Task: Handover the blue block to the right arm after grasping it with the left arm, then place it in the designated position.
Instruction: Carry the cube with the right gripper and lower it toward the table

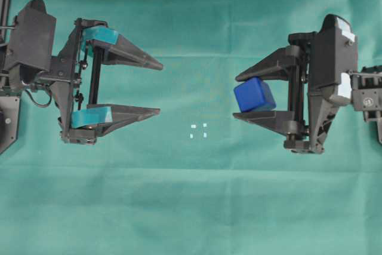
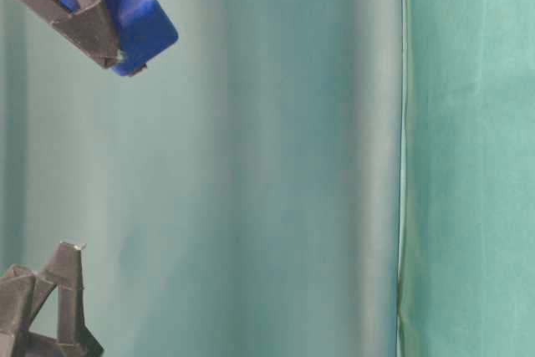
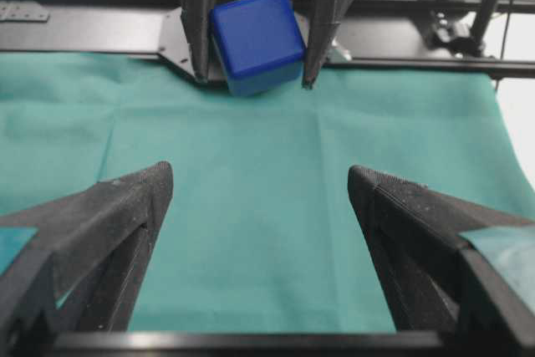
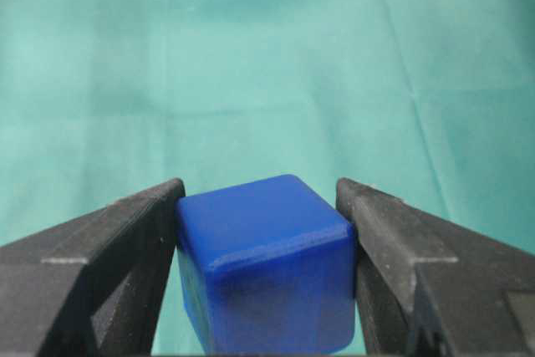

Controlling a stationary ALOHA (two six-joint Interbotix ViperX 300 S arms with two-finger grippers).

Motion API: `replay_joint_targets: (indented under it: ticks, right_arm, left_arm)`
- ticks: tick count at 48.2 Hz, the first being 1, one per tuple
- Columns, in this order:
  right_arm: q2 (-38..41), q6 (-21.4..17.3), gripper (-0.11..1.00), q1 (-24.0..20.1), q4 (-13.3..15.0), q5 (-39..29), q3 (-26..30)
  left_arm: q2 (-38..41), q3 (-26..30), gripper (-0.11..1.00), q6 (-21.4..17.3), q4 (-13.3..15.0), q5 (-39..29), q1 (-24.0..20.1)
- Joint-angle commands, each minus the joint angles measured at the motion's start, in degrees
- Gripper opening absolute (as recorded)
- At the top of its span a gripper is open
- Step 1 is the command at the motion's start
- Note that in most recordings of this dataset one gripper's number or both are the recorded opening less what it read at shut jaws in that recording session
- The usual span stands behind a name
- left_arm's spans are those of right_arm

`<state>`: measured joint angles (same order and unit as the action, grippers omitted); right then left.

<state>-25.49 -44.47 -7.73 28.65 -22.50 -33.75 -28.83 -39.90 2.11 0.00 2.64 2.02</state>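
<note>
So the whole table (image 1: 191,207) is covered in that green cloth, nothing on it except the target marks, which keeps the drop zone clear for me.

Left arm (image 1: 36,46) is parked on its own side, and its gripper (image 1: 160,86) is spread about as wide as it goes, with nothing between the teal pads (image 1: 98,34). Makes sense to me: its half of the job looks finished, so it sits well apart from the middle and out of the way.

Right arm (image 1: 334,70) has the goods. Its gripper (image 1: 234,97) is clamped on the blue block (image 1: 254,94), one finger on each opposite face, up off the cloth. From the right wrist view the block (image 4: 263,273) sits snug between the fingers, though overhead it looks a bit rotated in the grip, so I'd guess it won't land perfectly square unless I correct the wrist.

Smallest bit: the designated position (image 1: 198,131), four tiny white marks in a square, sits between the two grippers, nearer the front edge than the block. Block isn't over it yet, so what's left is carrying it across and lowering.
</note>
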Motion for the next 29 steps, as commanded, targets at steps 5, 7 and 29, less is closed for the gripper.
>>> replay_joint_targets:
  ticks: [5, 7, 29]
  right_arm:
    - [-0.53, 0.09, 0.61, -0.18, -0.18, 0.00, 0.70]
    - [-0.26, 0.00, 0.61, -0.18, -0.18, 0.09, 0.70]
    - [9.23, -0.18, 0.61, 0.00, 0.00, 5.71, 0.53]
  left_arm:
    - [-0.26, 1.67, 0.99, 0.00, -0.18, 0.18, -0.18]
    - [-0.26, 1.67, 0.99, 0.00, -0.18, 0.18, -0.09]
    - [-0.26, 1.67, 0.99, 0.09, -0.18, 0.18, -0.18]
